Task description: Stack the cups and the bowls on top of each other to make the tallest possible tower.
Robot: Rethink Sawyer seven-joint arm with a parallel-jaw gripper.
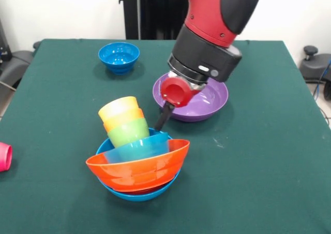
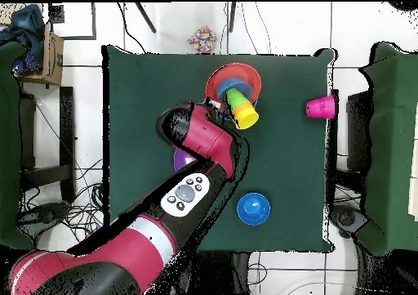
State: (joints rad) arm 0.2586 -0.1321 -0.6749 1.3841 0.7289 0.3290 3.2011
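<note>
The tower (image 1: 137,161) leans on the green counter (image 1: 258,156), yellow cup (image 1: 118,108) on top. The gripper (image 1: 161,121) hangs just behind it, can't tell if it's spread. The purple bowl (image 1: 209,100) sits behind the tower, the pink cup (image 1: 4,156) way off to its side.

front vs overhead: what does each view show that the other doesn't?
Front only: the tower's lower layering, tilted orange bowl over a large blue one; most of the purple bowl.
Overhead only: the whole pink cup at the table edge; the arm covers nearly all of the purple bowl.
Both: the tower, the small blue bowl, the arm beside the tower.
</note>
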